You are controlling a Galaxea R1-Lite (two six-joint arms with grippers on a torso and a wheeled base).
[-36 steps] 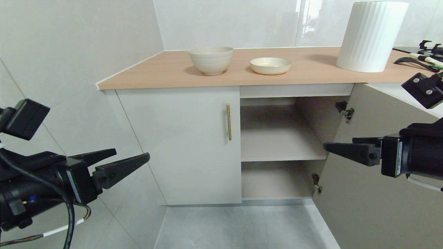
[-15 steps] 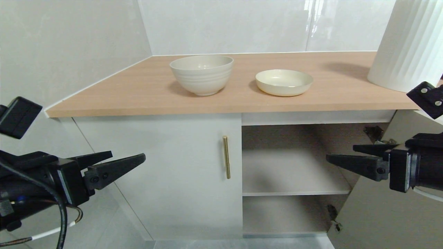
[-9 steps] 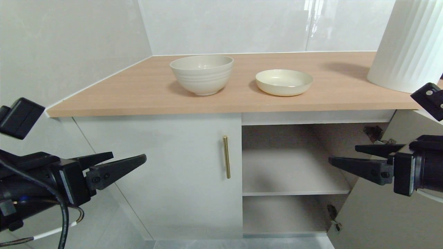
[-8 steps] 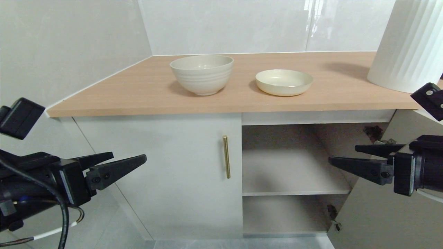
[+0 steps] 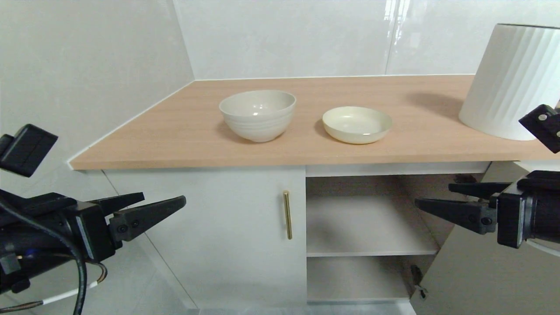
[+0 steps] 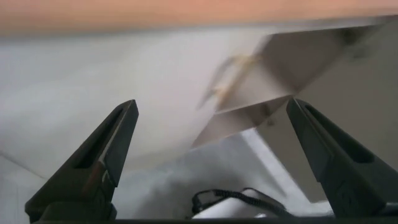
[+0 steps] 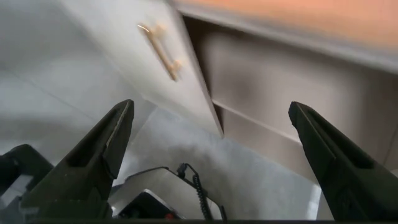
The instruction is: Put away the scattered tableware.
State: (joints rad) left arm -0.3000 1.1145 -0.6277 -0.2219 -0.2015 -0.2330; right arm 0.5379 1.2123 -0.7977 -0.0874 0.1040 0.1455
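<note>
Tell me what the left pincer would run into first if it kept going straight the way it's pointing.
Probably the closed white cabinet door, left of its slim brass bar handle. The open left pincer points at that panel with nothing between, though depth is hard to judge.

The bench (image 5: 197,131) and the cabinet (image 5: 218,218) under it are viewed from the front by the head view, angled slightly downward, at middle distance. The wrist views are aimed past the left pincer (image 6: 211,104) and right pincer (image 7: 211,104) from lower, nearer positions; the brass handle (image 5: 287,214) is shared by all three.
</note>
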